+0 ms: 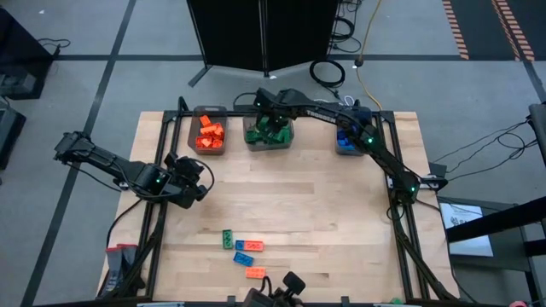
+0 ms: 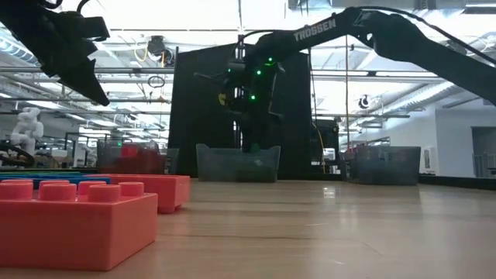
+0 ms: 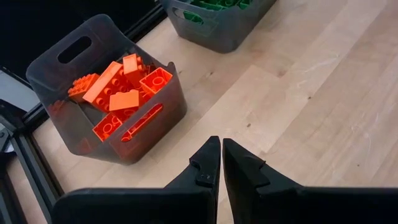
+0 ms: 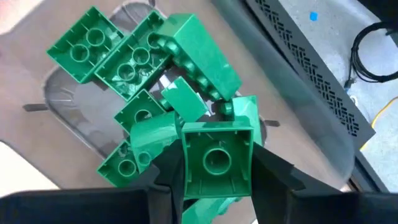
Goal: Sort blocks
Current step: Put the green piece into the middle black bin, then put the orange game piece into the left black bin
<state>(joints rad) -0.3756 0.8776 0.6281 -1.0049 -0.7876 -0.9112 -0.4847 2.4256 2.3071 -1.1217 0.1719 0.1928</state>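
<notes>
Pinching a green block (image 4: 217, 160) between its two dark fingers, the right gripper (image 1: 271, 121) is being held directly over the middle bin (image 1: 270, 142), where a heap of green blocks (image 4: 134, 59) is lying beneath the gripped piece, hollow undersides and studs facing various ways. In the low view this gripper (image 2: 252, 139) is seen hanging at the rim of that translucent bin (image 2: 237, 164). To one side of it, the bin of orange blocks (image 1: 209, 135) is standing at the back edge of the table (image 1: 324, 213), and to the other side a third bin (image 1: 347, 141) holding blue is partly being covered by the right arm. Well apart from the bins, near the front edge, a few unsorted blocks are lying close together: a green one (image 1: 228, 239), two blue ones (image 1: 243, 257), and orange ones (image 1: 254, 273). The left gripper (image 1: 194, 181) is being kept over bare wood near the orange bin (image 3: 115, 99), its fingers (image 3: 208, 165) pressed together with nothing between them.
</notes>
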